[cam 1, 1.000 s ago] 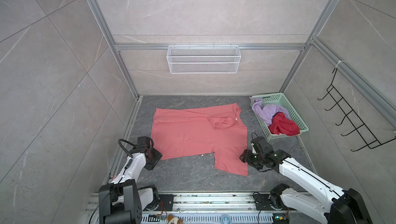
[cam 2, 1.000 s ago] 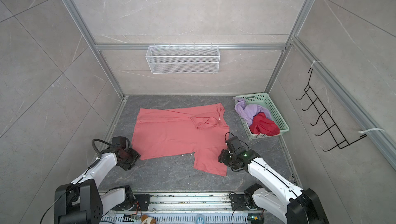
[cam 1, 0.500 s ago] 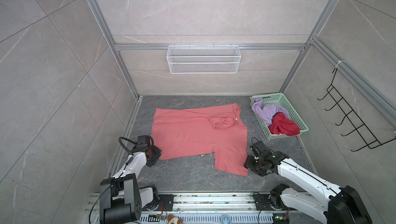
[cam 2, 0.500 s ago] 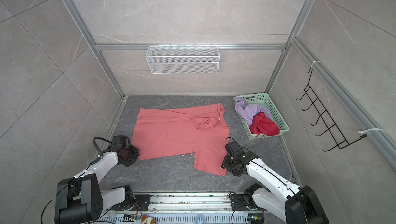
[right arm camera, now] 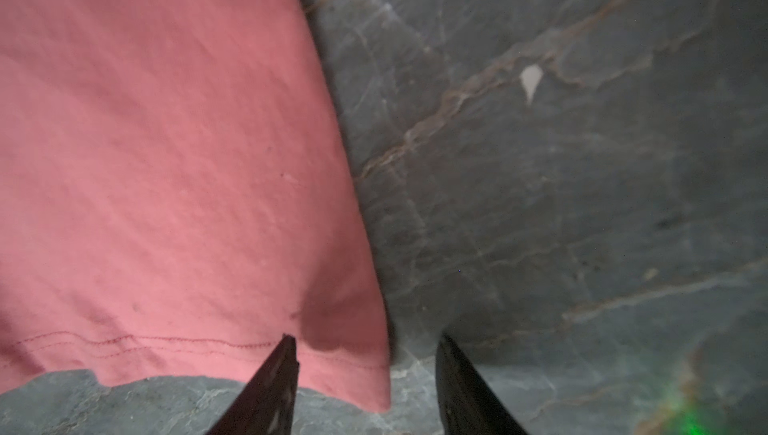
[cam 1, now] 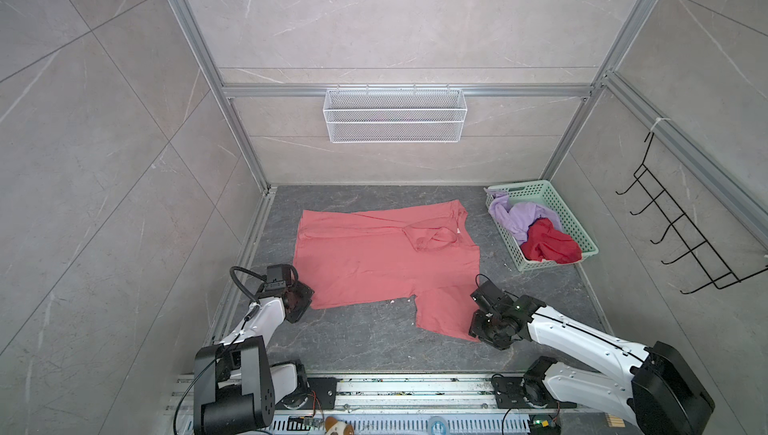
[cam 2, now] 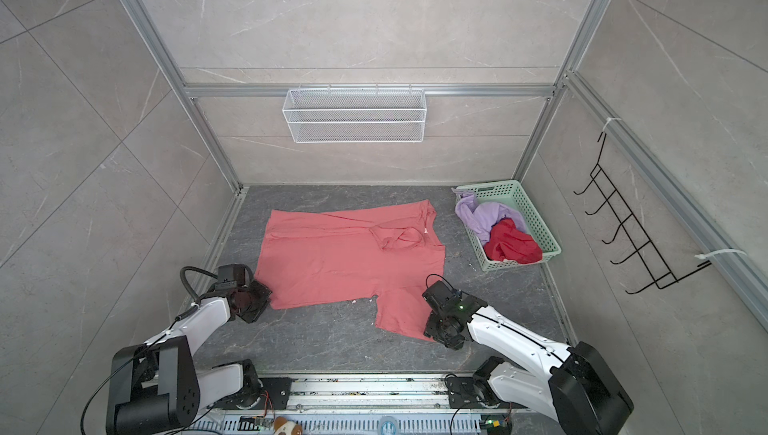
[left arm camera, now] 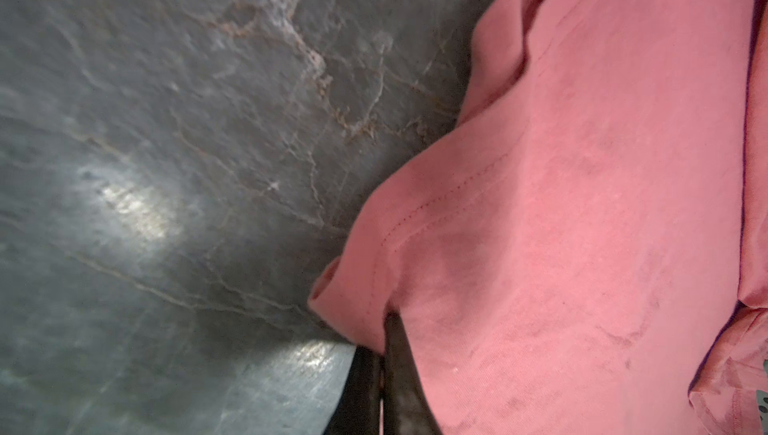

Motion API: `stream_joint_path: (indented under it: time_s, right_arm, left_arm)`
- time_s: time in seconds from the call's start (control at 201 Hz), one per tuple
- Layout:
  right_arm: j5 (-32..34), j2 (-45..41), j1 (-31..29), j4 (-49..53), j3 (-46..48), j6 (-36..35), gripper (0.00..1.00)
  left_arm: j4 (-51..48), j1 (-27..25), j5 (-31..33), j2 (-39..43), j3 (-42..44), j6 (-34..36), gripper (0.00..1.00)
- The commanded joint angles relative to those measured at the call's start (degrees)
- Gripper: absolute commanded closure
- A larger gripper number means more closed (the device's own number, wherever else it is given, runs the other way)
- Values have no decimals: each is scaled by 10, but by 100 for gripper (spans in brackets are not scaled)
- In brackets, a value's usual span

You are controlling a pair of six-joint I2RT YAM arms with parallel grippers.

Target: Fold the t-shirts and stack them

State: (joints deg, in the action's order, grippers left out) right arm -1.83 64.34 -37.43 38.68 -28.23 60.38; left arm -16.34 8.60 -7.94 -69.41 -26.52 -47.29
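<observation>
**Change since one second ago.** The left gripper (left arm camera: 384, 322) stood spread at the hem corner of the salmon-pink t-shirt (cam 1: 374, 262); its jaws are now pressed together. The right gripper (right arm camera: 365, 339) has travelled along the sleeve edge toward the robot base. The shirt remains spread flat.

**Left gripper.** It is fully closed and pinches the hem corner. In the left wrist view the fabric bunches and rises at the fingertips. The rest of the shirt extends away from the gripper across the dark floor (left arm camera: 166, 162).

**Right gripper.** The jaws stand apart and straddle the near corner of the sleeve. One finger (right arm camera: 278, 370) stands over the stitched hem. The opposite finger stands over bare floor, just beside the sleeve edge. No fabric is gripped. Whether a finger touches the cloth cannot be determined.

**Other garments.** The mint-green basket (cam 1: 540, 192) stands beyond the right gripper, well apart from it. It contains the lilac t-shirt (cam 1: 521, 216) and the deep-red t-shirt (cam 1: 548, 246), both crumpled.
</observation>
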Motion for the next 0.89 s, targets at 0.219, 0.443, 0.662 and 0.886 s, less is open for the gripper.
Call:
stream_joint_path:
  time_s: [0.219, 0.443, 0.662, 0.886]
  right_arm:
    - [0, 35, -19, -8, -10, 28, 100]
    - [42, -53, -42, 77, -57, 39, 100]
    - [107, -109, -52, 105, -137, 11, 100]
    - [163, -85, -52, 52, -234, -61, 100]
  left_arm:
    - [1, -3, -11, 5, 12, 2, 100]
    - [-69, -3, 4, 81, 10, 3, 100]
    - [-164, -3, 32, 191, -21, 18, 100]
    - [-168, -3, 23, 184, -83, 31, 100]
